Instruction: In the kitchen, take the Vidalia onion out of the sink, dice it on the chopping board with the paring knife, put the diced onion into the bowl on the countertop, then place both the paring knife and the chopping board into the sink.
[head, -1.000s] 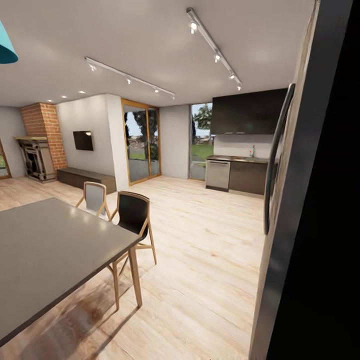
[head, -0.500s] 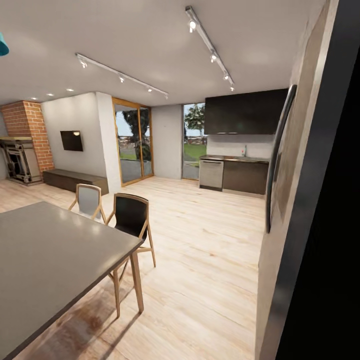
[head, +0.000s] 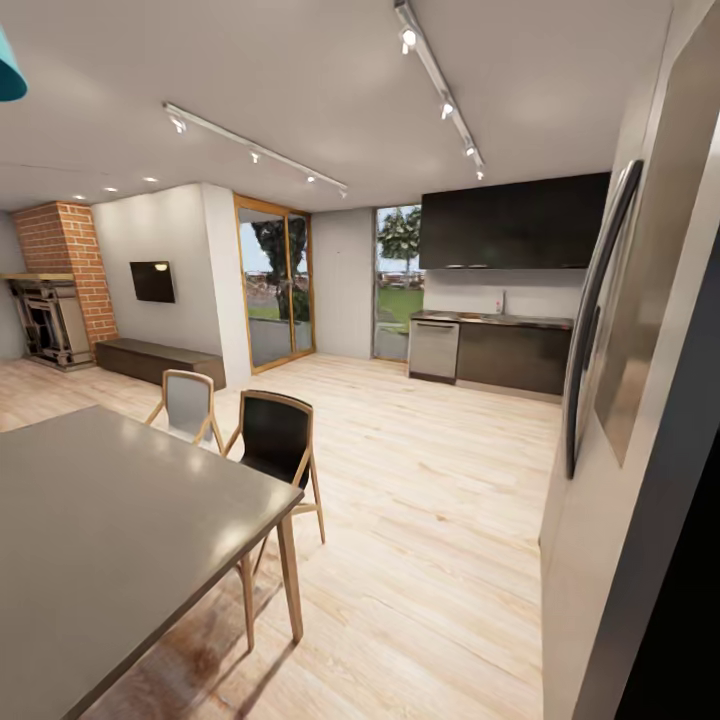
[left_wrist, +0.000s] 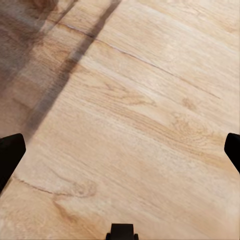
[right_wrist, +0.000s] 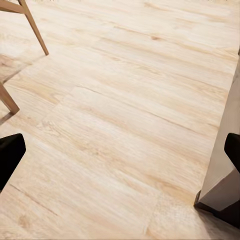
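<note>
Kitchen (head: 500, 300): sitting at the far end of the open room, its glossy dark upper cabinets (head: 515, 230) hanging over a pale backsplash.
Countertop (head: 495, 320): running along the far wall above dark lower cabinets, with a steel-fronted appliance (head: 435, 350) standing at its left end.
Sink: lying somewhere on that far counter, where a thin faucet (head: 503, 301) is rising; the basin itself is too small to make out.
Left gripper (left_wrist: 120, 150): hanging over light wood floor (left_wrist: 140, 125), its dark fingertips (left_wrist: 10, 155) showing at opposite edges of the left wrist view, spread wide and holding nothing.
Right gripper (right_wrist: 120, 150): likewise spread wide and carrying nothing, hovering above the floor near chair legs (right_wrist: 35, 30) and the foot of a pale panel (right_wrist: 225, 165).
Foreground: a grey dining table (head: 110, 520) is filling the lower left, with two chairs (head: 275, 440) tucked beside it.
Right side: a tall pale unit with a long dark handle (head: 595, 310) is standing close to the camera.
</note>
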